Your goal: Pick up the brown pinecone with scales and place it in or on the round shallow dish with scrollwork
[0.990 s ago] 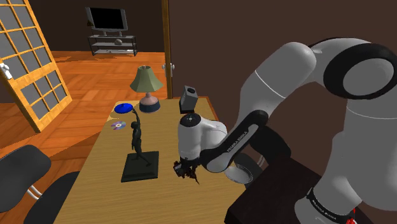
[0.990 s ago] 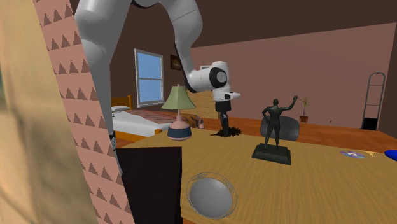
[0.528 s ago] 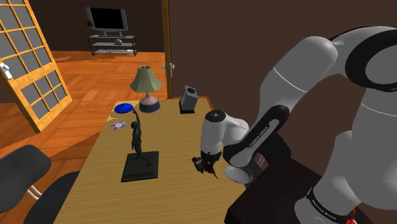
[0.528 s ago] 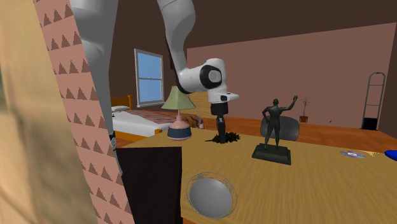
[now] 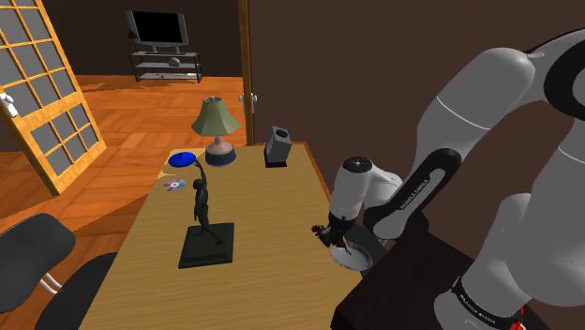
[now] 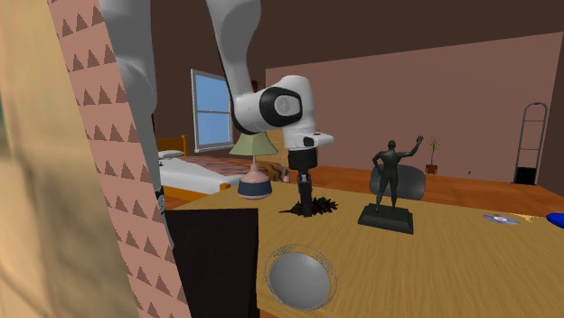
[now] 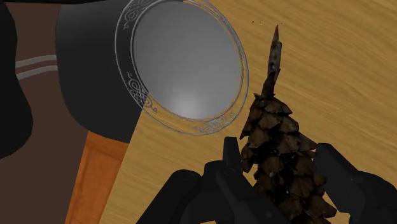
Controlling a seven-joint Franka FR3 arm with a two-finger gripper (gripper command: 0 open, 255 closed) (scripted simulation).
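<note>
- pinecone [image 7: 273, 127], brown and scaly, sits clasped between the tool's [image 7: 280, 156] two black fingers, stem pointing away from the hand, low over the wooden table [image 7: 331, 57].
- just beside it lies the round grey dish [image 7: 184, 57] with a scrollwork rim, at the table's edge.
- farther along the table stand a dark figure statue [image 5: 201, 211] and a lamp [image 5: 215, 120].

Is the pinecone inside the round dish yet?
No, the pinecone is clasped in the tool beside the dish, with the wooden table behind it.
</note>
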